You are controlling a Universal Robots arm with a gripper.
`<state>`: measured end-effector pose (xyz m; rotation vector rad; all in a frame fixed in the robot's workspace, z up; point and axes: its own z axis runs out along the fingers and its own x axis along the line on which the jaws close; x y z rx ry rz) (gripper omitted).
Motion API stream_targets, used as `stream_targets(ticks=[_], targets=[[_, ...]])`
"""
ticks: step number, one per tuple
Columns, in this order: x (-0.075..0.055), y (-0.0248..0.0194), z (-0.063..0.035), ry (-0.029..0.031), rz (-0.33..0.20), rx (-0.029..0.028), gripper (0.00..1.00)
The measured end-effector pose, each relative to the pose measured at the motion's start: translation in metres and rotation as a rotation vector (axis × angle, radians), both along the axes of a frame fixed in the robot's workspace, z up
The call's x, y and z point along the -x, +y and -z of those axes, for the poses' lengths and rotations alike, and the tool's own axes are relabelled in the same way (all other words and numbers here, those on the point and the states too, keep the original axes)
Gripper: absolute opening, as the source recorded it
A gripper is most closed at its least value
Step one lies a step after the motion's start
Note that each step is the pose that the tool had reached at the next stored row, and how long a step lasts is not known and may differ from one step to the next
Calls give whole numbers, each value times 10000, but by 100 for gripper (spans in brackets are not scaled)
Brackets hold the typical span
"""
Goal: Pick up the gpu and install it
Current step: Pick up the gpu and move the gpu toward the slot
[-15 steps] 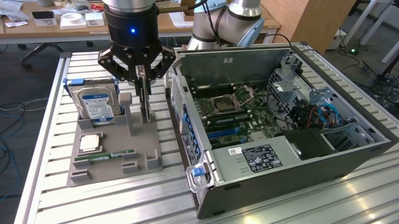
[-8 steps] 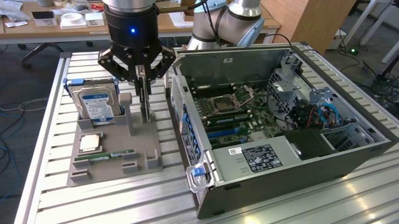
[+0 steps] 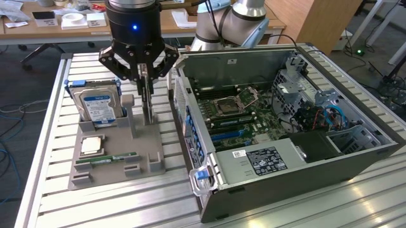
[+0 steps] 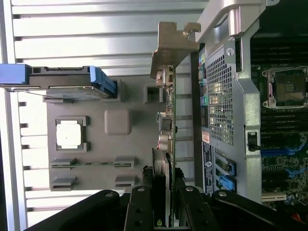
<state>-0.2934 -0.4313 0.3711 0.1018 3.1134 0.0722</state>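
The gpu (image 3: 149, 110) (image 4: 169, 120), a thin dark expansion card seen edge-on with a silver metal bracket at one end, is held upright above the grey plastic parts holder (image 3: 114, 161) (image 4: 98, 159), on the side nearest the open dark-grey computer case (image 3: 285, 166) (image 4: 226, 110). The black two-fingered tool (image 3: 145, 88) (image 4: 162, 174) is directly above it with its fingers closed on the card's upper edge, one on each face. On the holder are a silver blue-labelled hard drive (image 3: 95, 105) (image 4: 57, 79) standing on edge, a square silver processor chip (image 3: 92, 145) (image 4: 69, 134) lying flat, and a narrow green memory stick (image 3: 106, 159). The holder and case sit side by side on the slatted aluminium surface (image 3: 95, 209) (image 4: 96, 29).
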Motion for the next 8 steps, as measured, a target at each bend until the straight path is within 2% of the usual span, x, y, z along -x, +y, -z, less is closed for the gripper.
stream_targets(ticks=[8], targets=[[0, 0, -80, 0, -34, -4, 27]])
